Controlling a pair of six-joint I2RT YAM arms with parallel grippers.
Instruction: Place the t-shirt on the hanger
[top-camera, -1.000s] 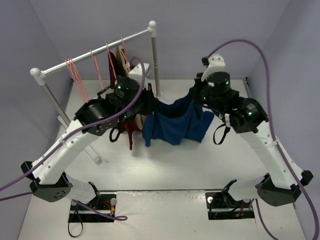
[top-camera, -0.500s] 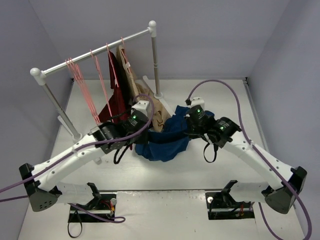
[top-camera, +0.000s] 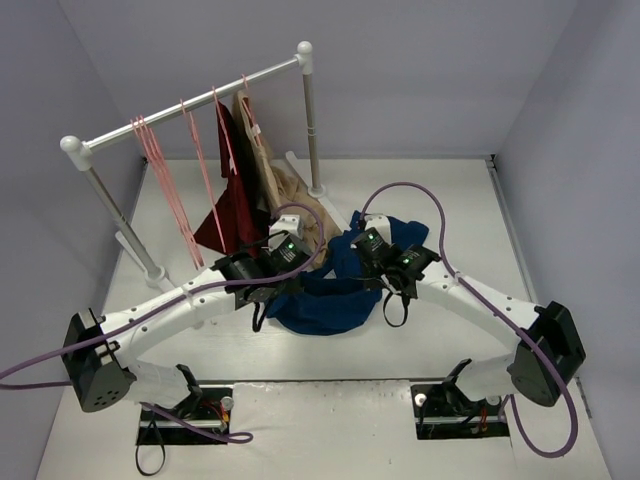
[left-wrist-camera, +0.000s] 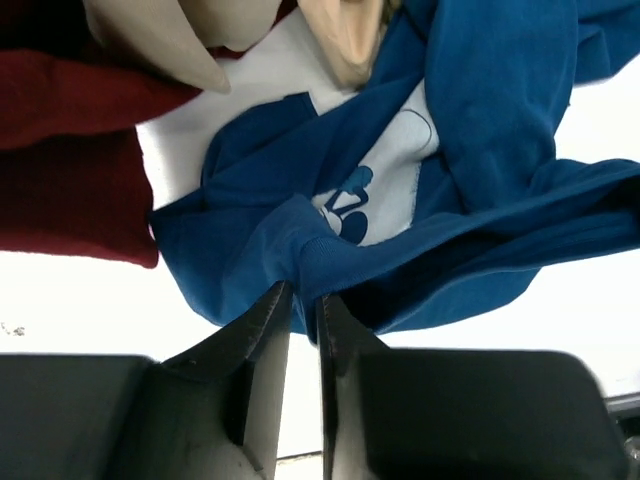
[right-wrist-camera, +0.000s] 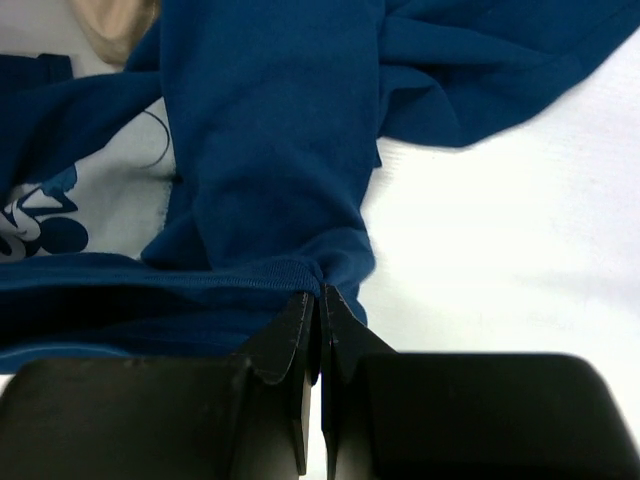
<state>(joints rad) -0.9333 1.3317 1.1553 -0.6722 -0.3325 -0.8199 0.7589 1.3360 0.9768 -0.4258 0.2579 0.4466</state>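
Note:
The dark blue t-shirt (top-camera: 330, 300) lies bunched on the table between my two arms, with a white print patch (left-wrist-camera: 385, 180) showing. My left gripper (top-camera: 303, 272) is shut on a fold of its edge (left-wrist-camera: 300, 250), low over the table. My right gripper (top-camera: 360, 262) is shut on its ribbed hem (right-wrist-camera: 290, 275), also low. The two grippers are close together. Several thin pink wire hangers (top-camera: 165, 190) hang empty on the rack's rail at the back left, apart from both grippers.
The white rack (top-camera: 185, 100) stands at the back left, with one post (top-camera: 311, 130) near the middle. A dark red garment (top-camera: 233, 205) and a tan garment (top-camera: 285, 195) hang from it, close behind the left gripper. Purple cables loop above both arms.
Both arms have come down and toward each other with the t-shirt. It was stretched out in the air between them and now sags bunched on the table.

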